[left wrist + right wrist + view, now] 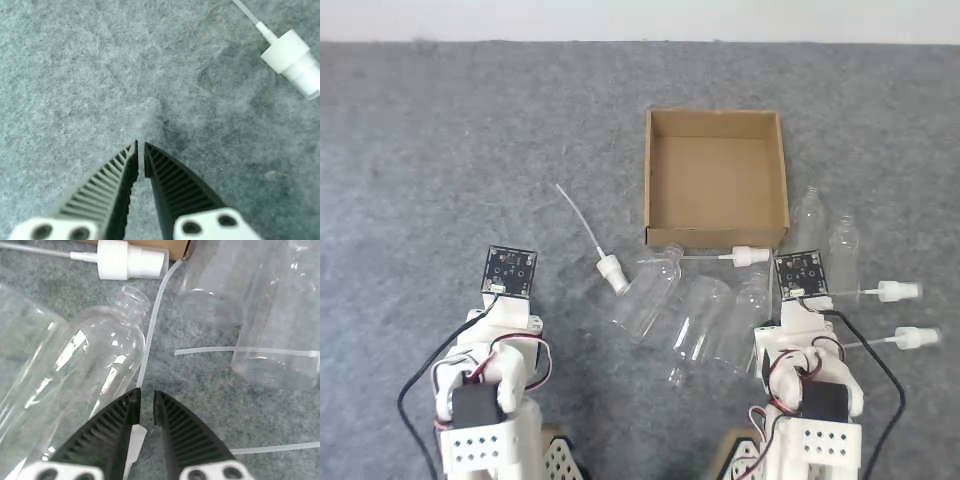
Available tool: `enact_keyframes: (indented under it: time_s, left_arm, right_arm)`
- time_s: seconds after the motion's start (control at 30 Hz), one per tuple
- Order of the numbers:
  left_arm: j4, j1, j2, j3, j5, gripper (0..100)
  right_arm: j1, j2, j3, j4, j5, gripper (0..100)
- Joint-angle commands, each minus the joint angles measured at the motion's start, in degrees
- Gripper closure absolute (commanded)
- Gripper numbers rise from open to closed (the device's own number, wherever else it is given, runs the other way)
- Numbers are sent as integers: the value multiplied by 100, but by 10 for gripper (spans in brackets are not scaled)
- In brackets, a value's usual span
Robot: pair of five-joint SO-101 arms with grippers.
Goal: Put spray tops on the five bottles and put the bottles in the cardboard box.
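Nothing done yet: cardboard box point(715, 180) sitting empty, bottles point(650, 290) waiting uncapped, spray tops point(612, 272) lying loose. Left gripper point(140, 145) and right gripper point(146, 392) hanging narrow, gripping nothing.

My black ribbed gripper point(145, 392), fingers almost together, hangs over a thin white tube point(150, 332) beside a clear plastic bottle point(95, 365) lying down.

Grey felt mat point(440, 150) covers table; pale wall point(620, 18) behind.
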Motion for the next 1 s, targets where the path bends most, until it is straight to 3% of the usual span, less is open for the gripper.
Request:
enact_keyframes:
  time_s: [0.0,0.23,0.47,0.6,0.73,0.83,0.97]
  left_arm:
    - [9,-9,-123,-48,-53,987]
    - [9,-9,-123,-48,-53,987]
    - [9,-18,-123,-48,-53,987]
    - [9,-18,-123,-48,-53,987]
    - [9,-9,-123,-48,-53,987]
    - [9,-18,-123,-48,-53,987]
    - [9,-18,-123,-48,-53,987]
  right_arm:
    - [4,-119,123,48,53,990]
    - [48,-119,26,22,62,988]
    - [66,-119,-1099,40,387,987]
    - [426,-119,-1864,-66,1178,987]
    - [989,4,-2681,-163,1178,987]
    - [1138,426,-3182,-251,1178,976]
    - [1147,1736,-3798,-585,1178,884]
